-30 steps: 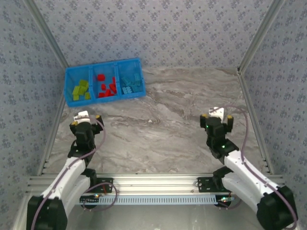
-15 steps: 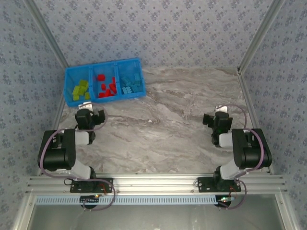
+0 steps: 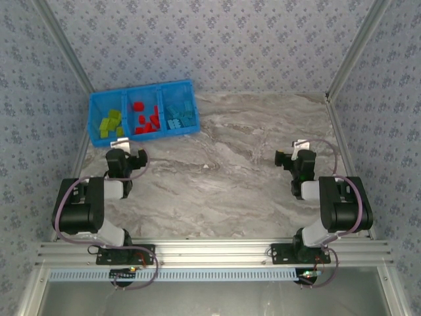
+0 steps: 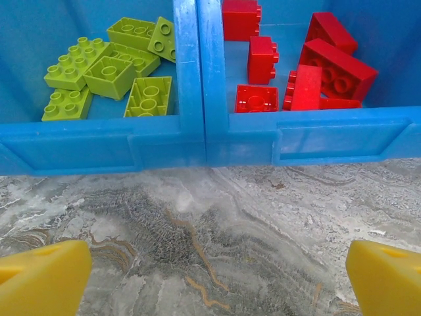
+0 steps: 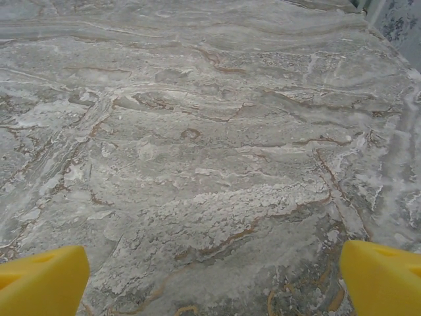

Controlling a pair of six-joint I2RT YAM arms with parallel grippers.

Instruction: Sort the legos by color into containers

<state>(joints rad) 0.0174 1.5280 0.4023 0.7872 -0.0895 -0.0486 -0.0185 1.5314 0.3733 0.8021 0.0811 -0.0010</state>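
Our left arm (image 3: 79,209) — folded back on its base; left gripper (image 3: 125,157) low, pointing forward, jaws spread wide, yellow fingertips (image 4: 41,276) at the lower corners of its wrist view, empty. Our right arm (image 3: 342,207) — folded alike; right gripper (image 3: 296,157) forward, jaws equally wide, empty.

right pincer (image 5: 210,284) spread wide, yellow fingertips (image 5: 41,279) at both bottom corners, grey marble counter (image 5: 197,131) with brown veins between them, patterned wall (image 5: 402,18) top right
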